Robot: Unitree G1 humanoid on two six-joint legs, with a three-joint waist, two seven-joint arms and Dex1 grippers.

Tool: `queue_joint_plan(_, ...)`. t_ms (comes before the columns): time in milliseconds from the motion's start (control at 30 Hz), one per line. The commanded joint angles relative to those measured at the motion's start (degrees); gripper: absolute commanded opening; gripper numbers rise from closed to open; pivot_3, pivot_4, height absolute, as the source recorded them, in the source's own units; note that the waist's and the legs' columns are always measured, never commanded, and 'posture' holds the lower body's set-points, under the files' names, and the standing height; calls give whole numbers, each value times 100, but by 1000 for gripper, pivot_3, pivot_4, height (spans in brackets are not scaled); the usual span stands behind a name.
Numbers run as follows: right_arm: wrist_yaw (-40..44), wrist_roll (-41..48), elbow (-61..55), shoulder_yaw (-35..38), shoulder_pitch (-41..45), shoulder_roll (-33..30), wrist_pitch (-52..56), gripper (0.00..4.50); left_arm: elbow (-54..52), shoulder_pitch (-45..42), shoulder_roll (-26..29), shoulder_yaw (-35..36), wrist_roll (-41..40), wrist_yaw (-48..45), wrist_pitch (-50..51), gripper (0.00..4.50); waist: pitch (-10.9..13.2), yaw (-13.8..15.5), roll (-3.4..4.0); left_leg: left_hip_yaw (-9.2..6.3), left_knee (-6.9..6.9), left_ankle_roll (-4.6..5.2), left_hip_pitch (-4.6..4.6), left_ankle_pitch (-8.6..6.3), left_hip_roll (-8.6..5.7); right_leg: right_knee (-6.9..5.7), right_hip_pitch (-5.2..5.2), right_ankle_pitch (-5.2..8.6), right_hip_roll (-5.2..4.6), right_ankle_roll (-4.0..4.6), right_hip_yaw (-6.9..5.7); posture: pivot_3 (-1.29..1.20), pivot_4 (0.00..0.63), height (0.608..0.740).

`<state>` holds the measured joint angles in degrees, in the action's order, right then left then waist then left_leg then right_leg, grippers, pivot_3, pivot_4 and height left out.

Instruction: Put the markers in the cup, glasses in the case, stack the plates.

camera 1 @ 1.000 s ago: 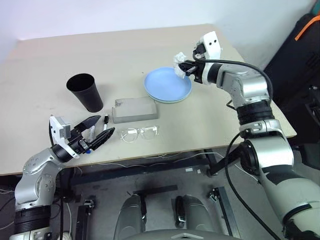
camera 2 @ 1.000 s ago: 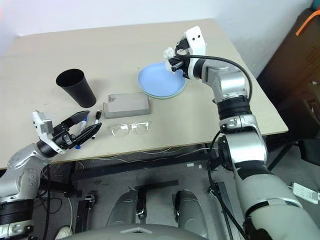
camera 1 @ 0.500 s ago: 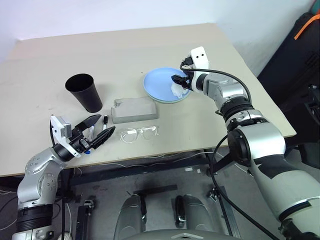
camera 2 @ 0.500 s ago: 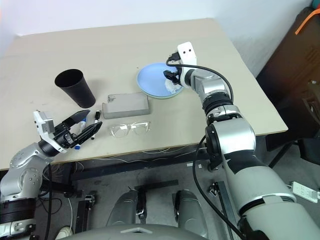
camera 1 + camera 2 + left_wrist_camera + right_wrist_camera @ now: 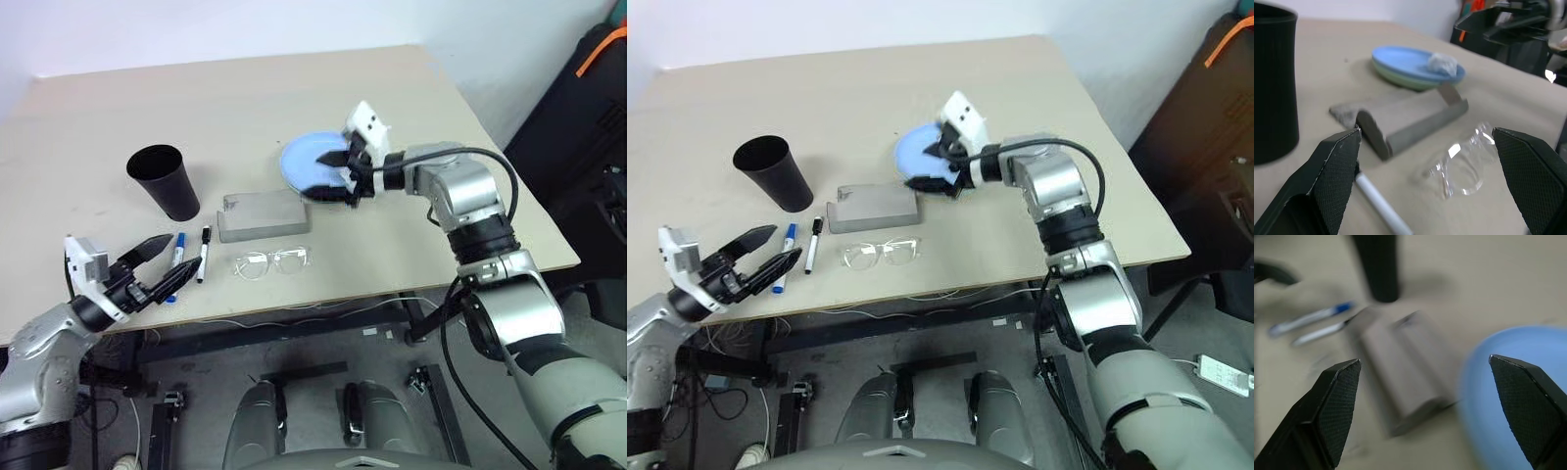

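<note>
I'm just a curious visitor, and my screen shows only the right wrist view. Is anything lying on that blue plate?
Observer: Yes, a small crumpled white tissue lies on the blue plate.
Operator: Is that plate on its own?
Observer: No, it sits on top of a pale green plate, so the two are stacked.
Operator: And where are the glasses?
Observer: The glasses lie on the table just in front of the case, not inside it.
</note>
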<state>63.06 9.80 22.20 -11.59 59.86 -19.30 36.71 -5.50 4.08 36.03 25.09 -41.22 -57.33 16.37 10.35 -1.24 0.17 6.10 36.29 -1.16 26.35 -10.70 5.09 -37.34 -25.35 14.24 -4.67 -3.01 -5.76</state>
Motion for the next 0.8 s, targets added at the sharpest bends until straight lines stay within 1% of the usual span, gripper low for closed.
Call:
queue_joint_plan(33, 176, 256, -933, -260, 69, 64, 551, 4425, -307, 216, 233, 293, -259, -172, 224, 4500, 0, 8, 0, -1, 0, -1, -2, 0, 0, -2, 0, 0, 1, 1, 0, 0, 150, 738)
queue_joint_plan(167, 89, 133, -1274, -788, -72, 225, 760, 4425, -352, 431, 383, 373, -200, -265, 230, 4500, -2, 16, -4, -6, 1, -5, -4, -3, 1, -1, 1, 8, 0, 15, -2, 0, 150, 738)
queue_joint_plan(233, -77, 52, -1229, -998, -103, 366, 901, 4425, -345, 438, 375, 385, -166, -242, 173, 4500, -3, 25, -5, -6, 2, -15, -3, -9, 1, 0, 1, 10, -1, 20, -2, 0, 150, 738)
queue_joint_plan(333, -78, 86, -1300, -1211, -196, 479, 1020, 4425, -391, 443, 338, 362, -192, -217, 180, 4500, -4, 39, -6, -4, 3, -16, 0, -10, 0, 2, 0, 9, -3, 21, -2, 0, 150, 738)
queue_joint_plan(467, -341, -259, -901, -1623, -234, 696, 754, 4425, -423, 432, 236, 161, -63, -204, 83, 4500, -5, 27, -8, 2, 5, -7, 3, -4, -1, 7, 1, 4, -4, 11, -1, 0, 150, 738)
queue_joint_plan(800, -373, -513, -533, -1894, -82, 816, 810, 4425, -455, 357, 52, 2, 52, -134, -34, 4500, -6, 24, -10, 1, 2, -5, 2, -2, 0, 6, 0, 0, -1, 4, -1, 0, 150, 738)
